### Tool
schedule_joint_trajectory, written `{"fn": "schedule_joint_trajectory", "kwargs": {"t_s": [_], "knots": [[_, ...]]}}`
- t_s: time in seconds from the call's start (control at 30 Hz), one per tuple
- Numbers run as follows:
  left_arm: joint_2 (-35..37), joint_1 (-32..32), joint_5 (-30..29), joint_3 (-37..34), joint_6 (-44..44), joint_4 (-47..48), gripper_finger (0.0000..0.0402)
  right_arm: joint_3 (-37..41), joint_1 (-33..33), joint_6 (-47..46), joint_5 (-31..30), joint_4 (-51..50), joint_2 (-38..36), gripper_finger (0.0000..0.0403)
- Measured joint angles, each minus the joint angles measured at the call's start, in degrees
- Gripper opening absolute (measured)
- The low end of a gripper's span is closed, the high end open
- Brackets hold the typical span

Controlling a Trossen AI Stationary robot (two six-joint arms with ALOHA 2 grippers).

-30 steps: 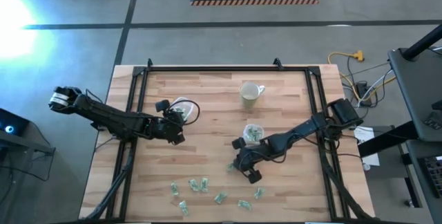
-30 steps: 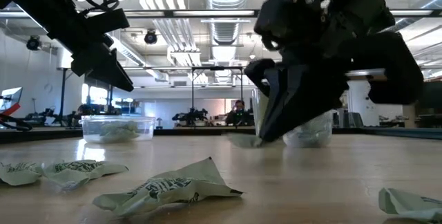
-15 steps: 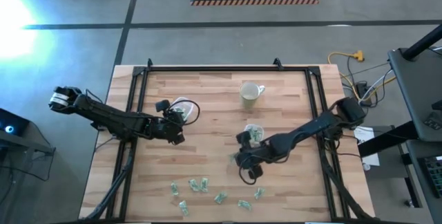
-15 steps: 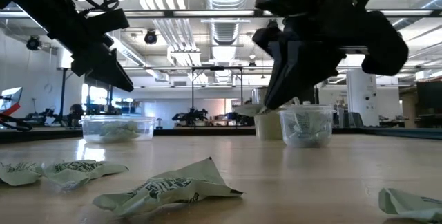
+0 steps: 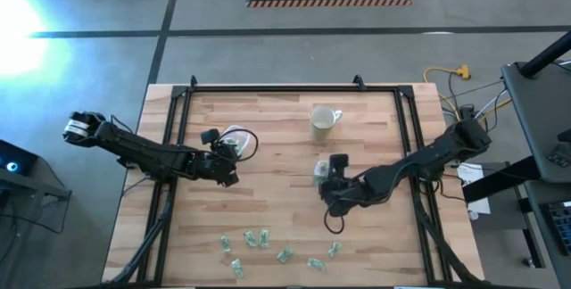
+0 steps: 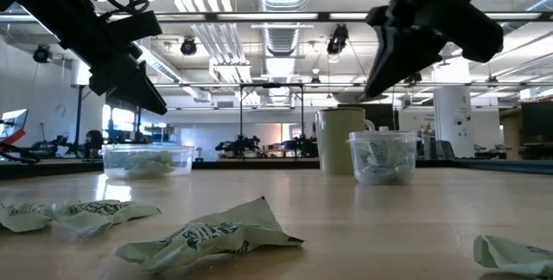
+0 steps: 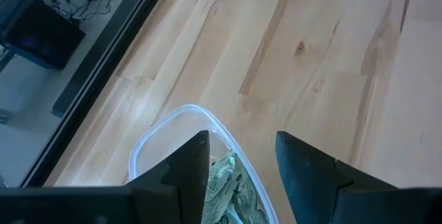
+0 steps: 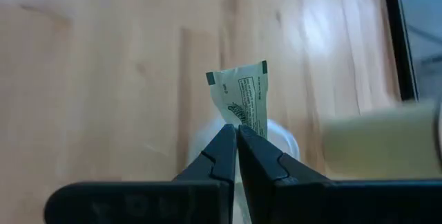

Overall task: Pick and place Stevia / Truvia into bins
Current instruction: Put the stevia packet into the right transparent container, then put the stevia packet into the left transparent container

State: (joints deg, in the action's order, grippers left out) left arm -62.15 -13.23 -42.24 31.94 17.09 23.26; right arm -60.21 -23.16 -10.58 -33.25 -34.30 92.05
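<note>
1. My right pincer (image 8: pixel 237 135) is clenched on a Stevia packet (image 8: pixel 239 98), long axis upright.
2. The small bin (image 6: pixel 381 157) lies just beneath, toward 12 o'clock.
3. My left pincer (image 7: pixel 242 158) hangs released over the wide bin (image 7: pixel 162 156).

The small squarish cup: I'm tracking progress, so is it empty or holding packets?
Holding packets: green-and-white packets show through the small squarish cup's clear wall, roughly half its height.
</note>
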Motion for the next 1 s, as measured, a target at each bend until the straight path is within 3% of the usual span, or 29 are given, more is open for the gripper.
{"fn": "schedule_joint_trajectory", "kwargs": {"t_s": [0.27,0.6,1.0], "knots": [[0.00,0.00,-0.01,0.00,-0.01,-0.13,0.0151,5.44,0.61,-5.12,-1.45,-1.75,-1.90,0.0008],[0.02,0.00,-0.02,0.00,0.00,-0.22,0.0151,6.76,2.23,-8.27,-1.40,-1.38,-1.93,0.0013],[0.02,-0.01,1.03,0.00,0.12,-0.35,0.0151,6.73,2.02,-6.31,-1.25,-1.54,-2.26,0.0107]]}}
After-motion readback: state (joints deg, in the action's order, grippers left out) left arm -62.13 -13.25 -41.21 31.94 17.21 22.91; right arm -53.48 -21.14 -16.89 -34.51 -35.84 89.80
